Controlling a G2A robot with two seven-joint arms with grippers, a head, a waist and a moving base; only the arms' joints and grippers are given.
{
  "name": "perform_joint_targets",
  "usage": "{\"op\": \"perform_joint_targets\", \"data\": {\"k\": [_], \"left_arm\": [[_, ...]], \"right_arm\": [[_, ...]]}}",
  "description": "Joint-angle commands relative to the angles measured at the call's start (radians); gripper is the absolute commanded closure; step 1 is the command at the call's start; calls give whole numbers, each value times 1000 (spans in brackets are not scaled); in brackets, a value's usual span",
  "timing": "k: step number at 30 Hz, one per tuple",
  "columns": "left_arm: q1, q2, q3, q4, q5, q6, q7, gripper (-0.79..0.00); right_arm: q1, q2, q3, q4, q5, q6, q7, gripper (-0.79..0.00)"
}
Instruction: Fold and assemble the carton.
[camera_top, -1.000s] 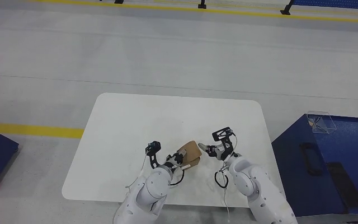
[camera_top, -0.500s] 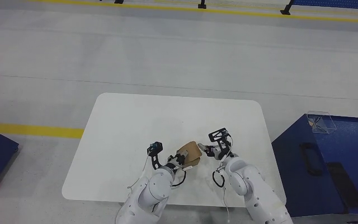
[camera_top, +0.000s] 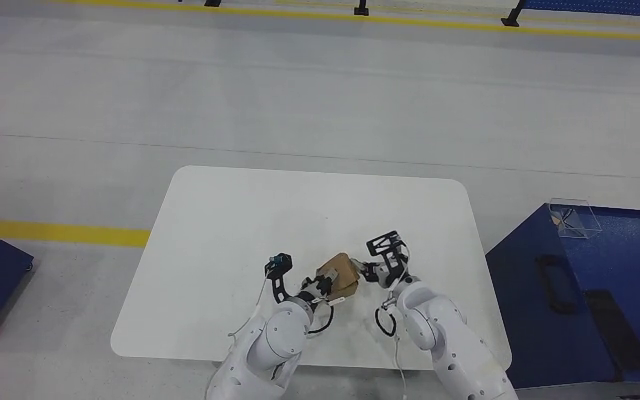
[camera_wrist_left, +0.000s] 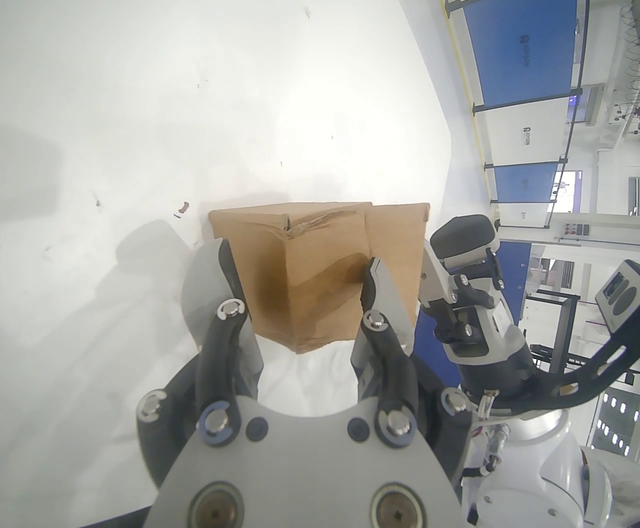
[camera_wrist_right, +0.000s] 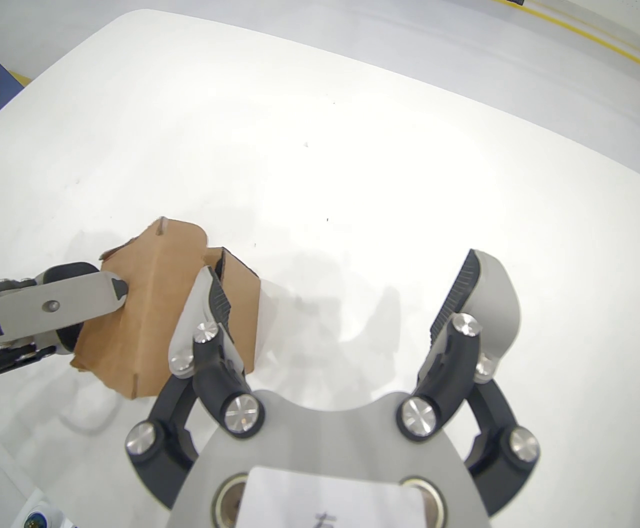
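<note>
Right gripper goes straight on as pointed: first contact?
Likely the brown cardboard carton: one finger of the open right gripper sits against its side. Between the fingers lies only bare white table; depth unclear.

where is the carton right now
Top view: the carton is near the table's robot-side edge, clamped in the left tool, with the open right tool beside it.

carton | brown cardboard, creased corner | partly folded, flaps loose | near table front edge
</note>
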Motion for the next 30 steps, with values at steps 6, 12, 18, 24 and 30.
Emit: {"op": "perform_joint_targets", "data": {"k": [6, 12, 18, 24, 30], "left_arm": [[-3, 2, 5, -2, 3, 5, -4, -453], [-5, 3, 9, 2, 8, 16, -1, -453], [-11, 3, 17, 11, 19, 30, 1, -456], [-9, 4, 17, 9, 12, 22, 2, -465], [2, 8, 10, -1, 0, -1, 3, -431]], "right_arm": [[-6, -3, -7, -1, -16, -3, 8, -785], [2, -6, -12, 19, -26, 4, 11, -785], [8, -8, -7, 29, -35, 6, 20, -785], [6, -11, -6, 22, -22, -11, 24, -785], [-5, -10, 7, 1, -6, -29, 23, -785]]}}
